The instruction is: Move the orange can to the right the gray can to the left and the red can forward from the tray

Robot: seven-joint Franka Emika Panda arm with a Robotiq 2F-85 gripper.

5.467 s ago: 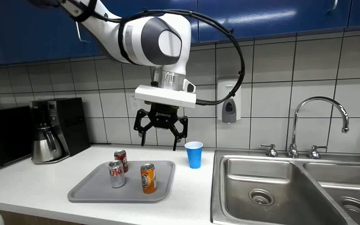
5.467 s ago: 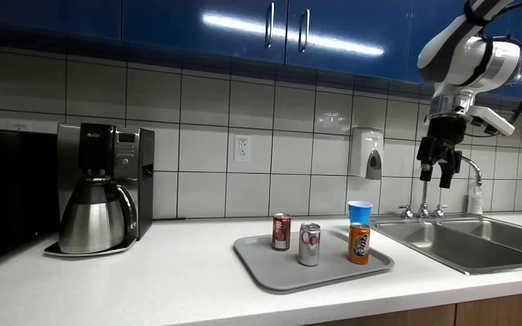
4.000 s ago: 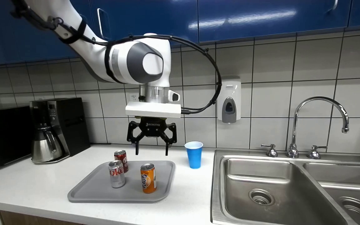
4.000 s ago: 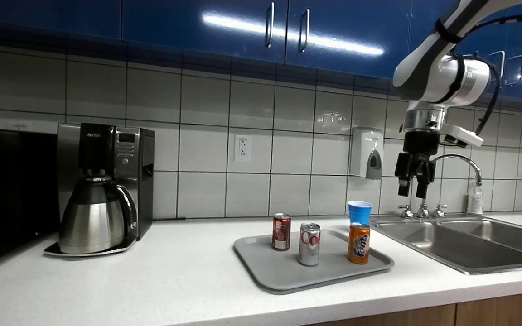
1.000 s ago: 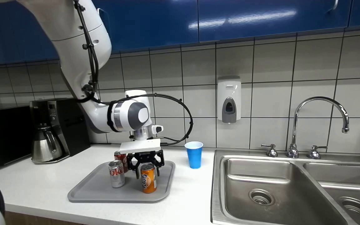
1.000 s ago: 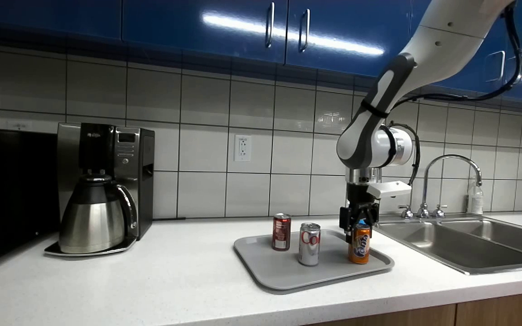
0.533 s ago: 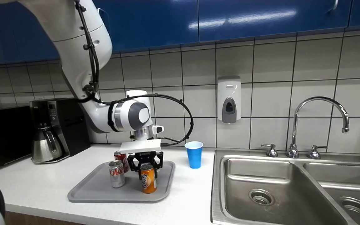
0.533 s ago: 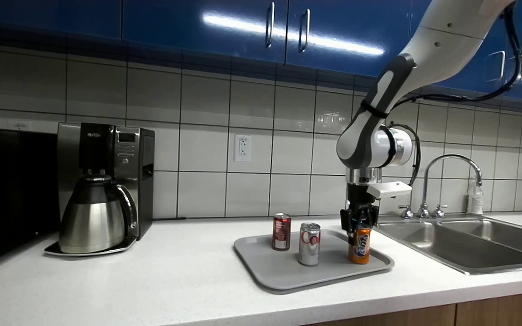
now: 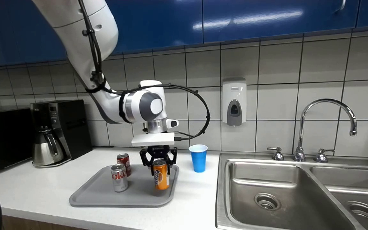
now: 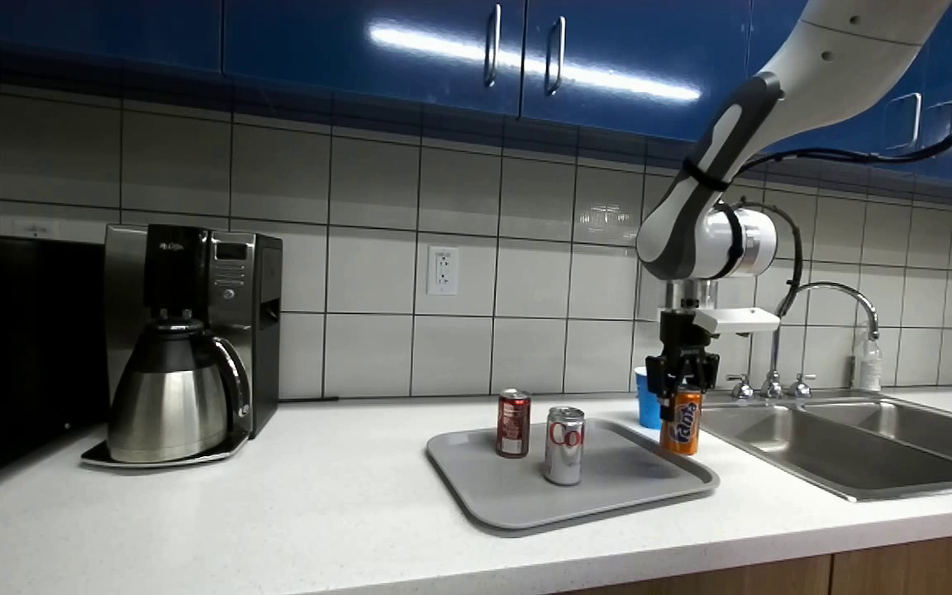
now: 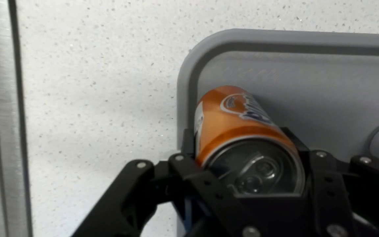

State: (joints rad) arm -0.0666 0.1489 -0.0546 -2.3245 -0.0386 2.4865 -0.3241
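My gripper (image 9: 160, 172) is shut on the orange can (image 9: 162, 179), one finger on each side of its upper part. Both exterior views show the can held upright, lifted slightly over the right end of the gray tray (image 9: 91, 195). From the wrist view, its silver top faces the camera and the orange can (image 11: 232, 112) covers part of the tray's rim (image 11: 184, 85). The gray can (image 10: 564, 450) stands upright on the tray. Behind it, the red can (image 10: 513, 426) also stands on the tray; the gray can partly hides it in an exterior view (image 9: 125, 158).
A blue cup (image 9: 198, 159) stands on the counter just right of the tray, close to the gripper. Further right is the steel sink (image 9: 220, 191) with its faucet (image 9: 300, 127). A coffee maker (image 10: 187, 355) stands at the left, and a soap dispenser (image 9: 234, 102) hangs on the wall.
The gripper came down from above the tray and closed around the orange can. In the last half second it has raised the can and shifted right. The gray and red cans stayed put.
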